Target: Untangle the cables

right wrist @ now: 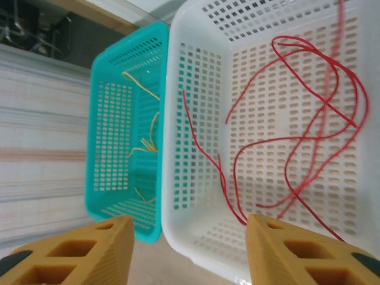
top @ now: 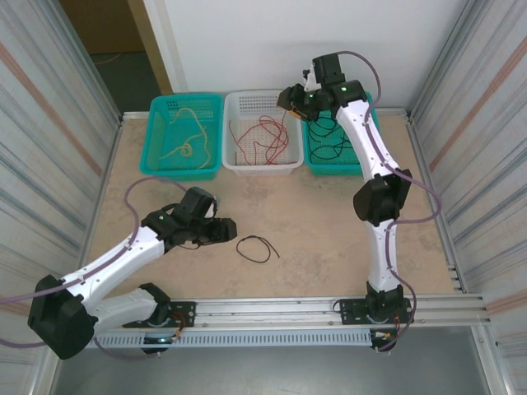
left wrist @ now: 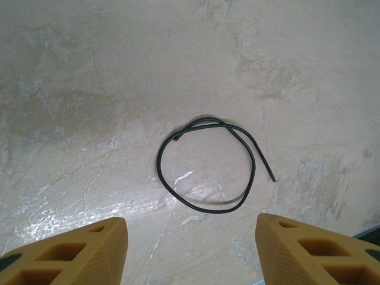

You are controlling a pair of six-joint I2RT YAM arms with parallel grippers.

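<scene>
A single black cable (top: 255,248) (left wrist: 158,168) lies in a loose loop on the table's middle. My left gripper (top: 229,230) (left wrist: 191,249) hovers just left of it, open, nothing between its fingers. Red cables (top: 265,132) (right wrist: 221,172) lie in the white basket (top: 232,156) (right wrist: 178,196). Yellowish cables (top: 186,138) (right wrist: 148,142) lie in the left teal basket (top: 155,144) (right wrist: 98,178). Black cables (top: 328,136) lie in the right teal basket (top: 317,167), partly hidden by the right arm. My right gripper (top: 290,99) (right wrist: 190,249) is open and empty above the white basket's right side.
The three baskets stand in a row along the table's far edge. Corrugated metal walls (top: 49,123) close in left and right. A metal rail (top: 272,309) runs along the near edge between the arm bases. Bare tabletop (top: 329,239) surrounds the black loop.
</scene>
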